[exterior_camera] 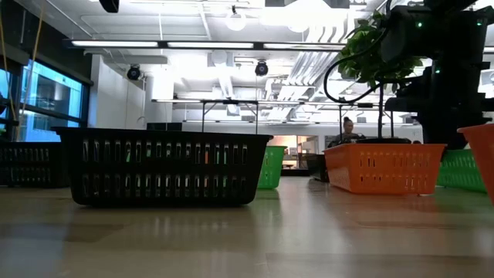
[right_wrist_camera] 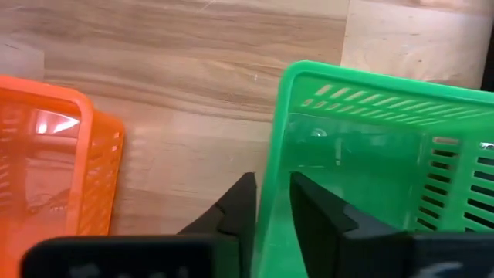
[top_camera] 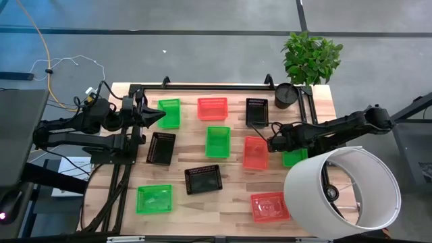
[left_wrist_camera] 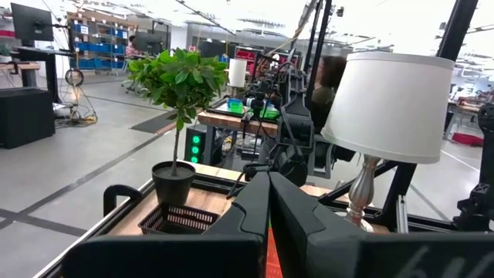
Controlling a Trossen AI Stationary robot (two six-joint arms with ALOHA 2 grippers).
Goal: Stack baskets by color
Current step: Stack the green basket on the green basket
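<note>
- Right gripper (right_wrist_camera: 266, 202), bottom centre of the right wrist view: its fingers straddle the near wall of a green basket (right_wrist_camera: 370, 154), one inside, one outside, closing on the rim.
- Judgement: confirm the pinch is firm before lifting, and lift straight up to clear the red basket (right_wrist_camera: 54, 154) just beside it.
- High view: this green basket (top_camera: 294, 158) sits centre-right, partly under the arm; a likely stacking target is the green basket (top_camera: 217, 142) at centre.
- Left gripper (top_camera: 159, 114), upper left: jaws closed, empty, waiting.
</note>
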